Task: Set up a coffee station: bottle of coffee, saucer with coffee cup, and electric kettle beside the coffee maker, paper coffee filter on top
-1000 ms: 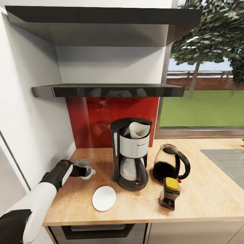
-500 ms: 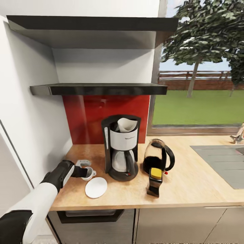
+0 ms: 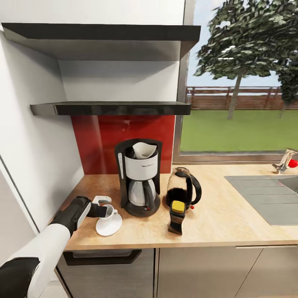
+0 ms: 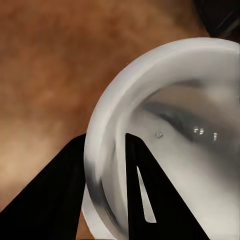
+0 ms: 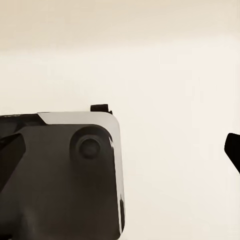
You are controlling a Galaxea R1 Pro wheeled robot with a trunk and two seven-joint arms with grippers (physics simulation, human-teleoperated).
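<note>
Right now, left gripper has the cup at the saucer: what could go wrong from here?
1. The left gripper pinches the coffee cup by its rim, one finger inside; pulling away before opening could tip the cup.
2. The cup sits toward the saucer's back edge; an off-centre release may rock the saucer or slide the cup off.
3. The coffee maker stands close beside; a wide retreat may knock it and the paper coffee filter.

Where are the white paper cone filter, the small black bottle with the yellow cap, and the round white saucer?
white paper cone filter [image 3: 144, 150], head view, on its front wall
small black bottle with the yellow cap [image 3: 178, 207], head view, on the cap
round white saucer [image 3: 109, 227], head view, on its near rim
</note>
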